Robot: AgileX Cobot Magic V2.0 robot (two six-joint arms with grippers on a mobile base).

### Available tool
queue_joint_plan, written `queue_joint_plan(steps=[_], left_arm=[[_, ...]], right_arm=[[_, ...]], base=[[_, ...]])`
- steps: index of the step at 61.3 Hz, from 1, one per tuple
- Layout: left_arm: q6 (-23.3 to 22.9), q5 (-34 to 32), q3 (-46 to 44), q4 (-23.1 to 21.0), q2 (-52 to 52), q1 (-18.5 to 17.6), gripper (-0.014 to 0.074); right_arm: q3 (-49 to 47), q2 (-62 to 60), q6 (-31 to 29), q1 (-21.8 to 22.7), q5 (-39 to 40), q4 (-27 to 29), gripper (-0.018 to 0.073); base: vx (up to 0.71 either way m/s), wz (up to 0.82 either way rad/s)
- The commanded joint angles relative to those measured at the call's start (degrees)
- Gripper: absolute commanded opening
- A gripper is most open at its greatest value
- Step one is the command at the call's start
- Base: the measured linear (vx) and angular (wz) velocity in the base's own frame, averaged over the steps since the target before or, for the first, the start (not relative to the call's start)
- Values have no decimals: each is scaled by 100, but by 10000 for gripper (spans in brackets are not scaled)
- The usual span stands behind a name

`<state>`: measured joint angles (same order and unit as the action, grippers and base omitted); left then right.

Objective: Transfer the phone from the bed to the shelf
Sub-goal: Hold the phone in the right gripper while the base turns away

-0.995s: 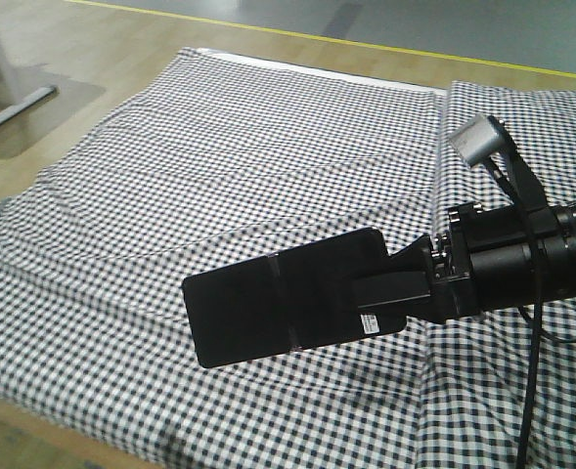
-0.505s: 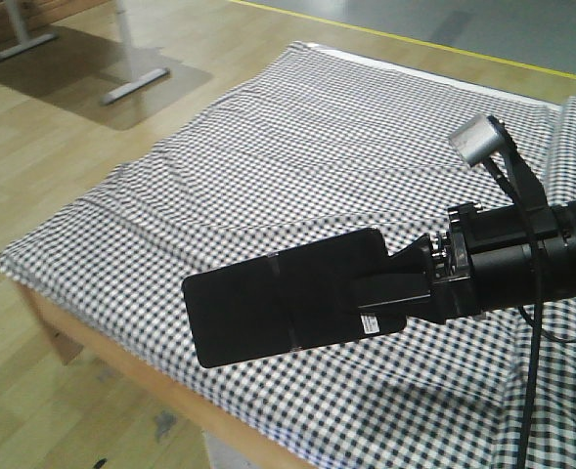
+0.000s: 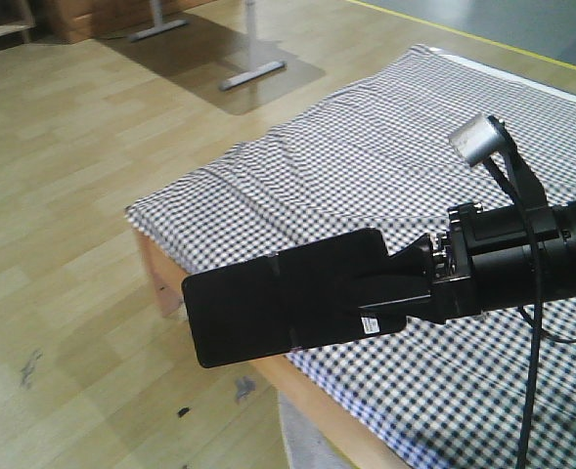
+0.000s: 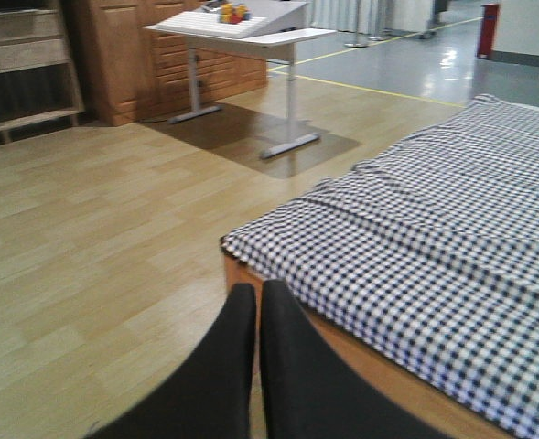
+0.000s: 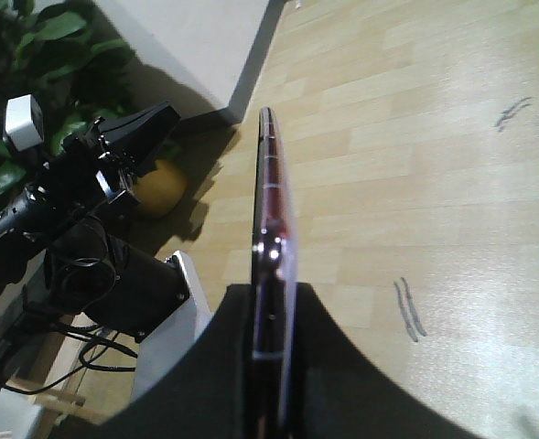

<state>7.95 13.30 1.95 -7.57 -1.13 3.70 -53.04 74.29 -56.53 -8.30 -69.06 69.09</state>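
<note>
The phone [image 3: 268, 308], a flat glossy black slab with a white sticker near the fingers, hangs level in the air over the bed's corner and the floor. My right gripper [image 3: 390, 293] is shut on its end. In the right wrist view the phone [image 5: 271, 201] shows edge-on with a pinkish metal rim, clamped in the right gripper [image 5: 274, 297]. The bed [image 3: 395, 166], in black-and-white gingham, lies behind and to the right. My left gripper [image 4: 257, 293] is shut and holds nothing, hanging over the bed's wooden edge [image 4: 361, 352]. I cannot tell whether the wooden rack [image 4: 22, 64] is the shelf.
Pale wood floor [image 3: 63, 225] spreads to the left of the bed. A white desk [image 4: 242, 23] on metal legs and a brown cabinet [image 4: 150, 64] stand beyond. The right wrist view shows my left arm [image 5: 95, 183], green plants [image 5: 13, 55] and a white wall base [image 5: 187, 46].
The front view has swung left: the bed has slid to the right of the picture and floor fills the left. The phone keeps its place in the right gripper.
</note>
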Motion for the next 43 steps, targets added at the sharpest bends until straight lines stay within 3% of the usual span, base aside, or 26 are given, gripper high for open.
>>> queue_joint_plan(steps=[1,43], left_arm=[[-22,-420,14,-36,-33,6,1],[-22,-420,14,-36,-33,6,1]], right_arm=[[-152,-185,-10,18,-433,529,-1],[-152,-185,-10,18,-433,529,-1]], base=[[-12,45],[-11,43]])
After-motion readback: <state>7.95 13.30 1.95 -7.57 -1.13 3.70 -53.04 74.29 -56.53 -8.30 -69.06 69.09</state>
